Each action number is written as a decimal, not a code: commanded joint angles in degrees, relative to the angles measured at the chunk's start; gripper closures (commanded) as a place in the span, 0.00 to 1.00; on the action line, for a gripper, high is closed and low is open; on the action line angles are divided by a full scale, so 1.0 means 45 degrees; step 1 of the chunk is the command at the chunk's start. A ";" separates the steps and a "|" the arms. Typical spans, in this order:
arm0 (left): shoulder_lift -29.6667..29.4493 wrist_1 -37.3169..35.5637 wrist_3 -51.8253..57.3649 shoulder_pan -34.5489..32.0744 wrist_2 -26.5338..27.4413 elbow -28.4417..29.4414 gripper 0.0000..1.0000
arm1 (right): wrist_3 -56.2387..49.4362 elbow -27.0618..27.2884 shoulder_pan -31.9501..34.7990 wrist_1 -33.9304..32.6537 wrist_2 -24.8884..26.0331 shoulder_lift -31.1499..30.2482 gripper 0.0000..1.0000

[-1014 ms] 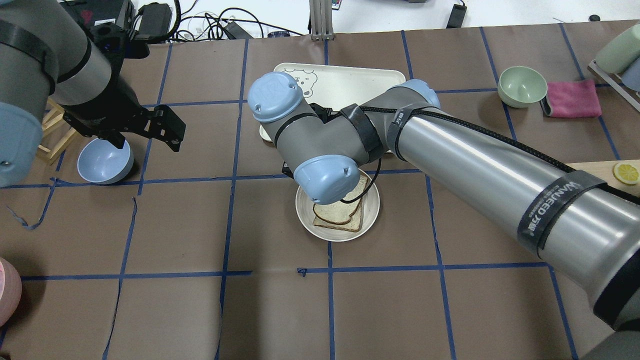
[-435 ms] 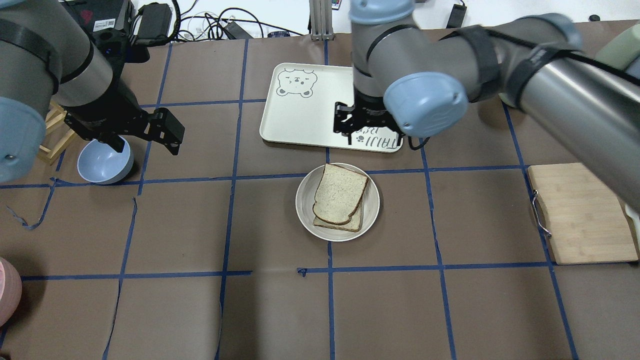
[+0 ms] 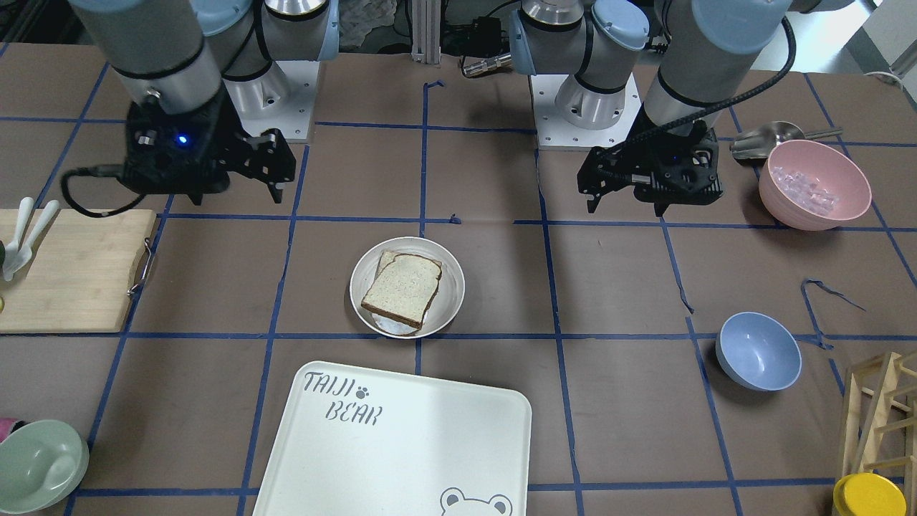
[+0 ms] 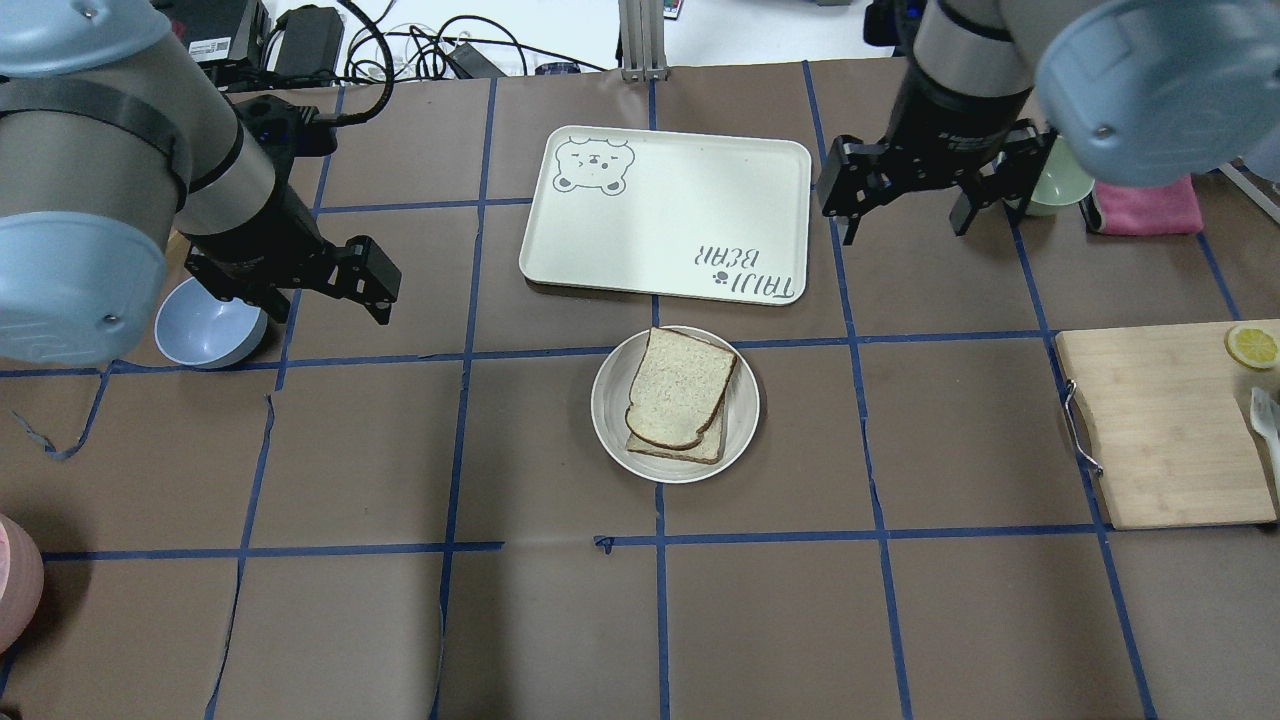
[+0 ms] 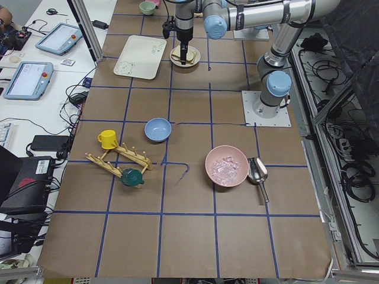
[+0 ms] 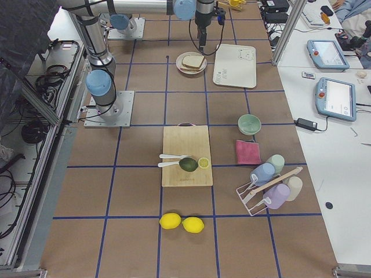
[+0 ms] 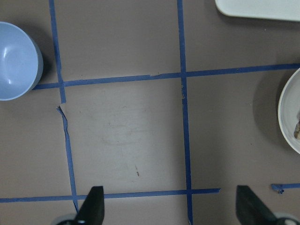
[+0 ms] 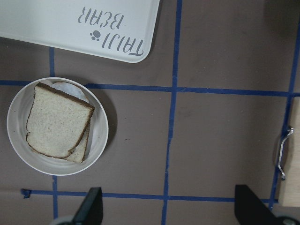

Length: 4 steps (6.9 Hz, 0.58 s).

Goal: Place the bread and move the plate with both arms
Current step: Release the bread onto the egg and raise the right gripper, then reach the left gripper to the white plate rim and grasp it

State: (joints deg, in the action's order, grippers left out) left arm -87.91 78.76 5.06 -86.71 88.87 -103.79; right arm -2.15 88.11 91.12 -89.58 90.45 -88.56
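The bread (image 4: 682,385), a dark-crusted slice, lies on the white plate (image 4: 608,405) on top of a smaller pale slice. Both also show in the front view, bread (image 3: 401,287) on plate (image 3: 451,283), and in the right wrist view, bread (image 8: 56,122) on plate (image 8: 18,108). My right gripper (image 4: 908,232) is open and empty, hovering right of the tray, far from the plate. My left gripper (image 4: 310,300) is open and empty, well left of the plate, beside the blue bowl. The left wrist view shows only the plate's edge (image 7: 286,117).
The cream TAIJI BEAR tray (image 4: 665,215) lies just beyond the plate. A blue bowl (image 4: 205,325) sits under the left arm. A wooden cutting board (image 4: 1160,430) with a lemon slice is at the right. A green bowl (image 4: 1062,185) and pink cloth (image 4: 1150,205) sit behind the right gripper.
My right arm has lifted off the plate and swung across the tray to its right side, leaving the bread on the plate. My left gripper has shifted slightly toward the plate.
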 commanded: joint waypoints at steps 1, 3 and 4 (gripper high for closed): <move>-0.0986 -0.1166 -0.1006 -0.0744 -0.1582 -0.0567 0.00 | -0.0694 -0.0186 -0.1087 0.0704 0.0039 -0.0690 0.00; -0.2507 -0.3081 -0.1473 -0.1819 -0.1624 -0.0588 0.00 | -0.0618 -0.0108 -0.0993 0.0689 -0.0002 -0.0612 0.00; -0.3231 -0.4074 -0.1611 -0.2404 -0.1566 -0.0588 0.07 | -0.0307 -0.0068 -0.0992 0.0127 -0.0041 -0.0651 0.00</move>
State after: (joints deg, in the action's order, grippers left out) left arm -98.51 65.33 -1.23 -94.54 81.75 -106.39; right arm -4.72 87.59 86.61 -87.02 90.47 -91.38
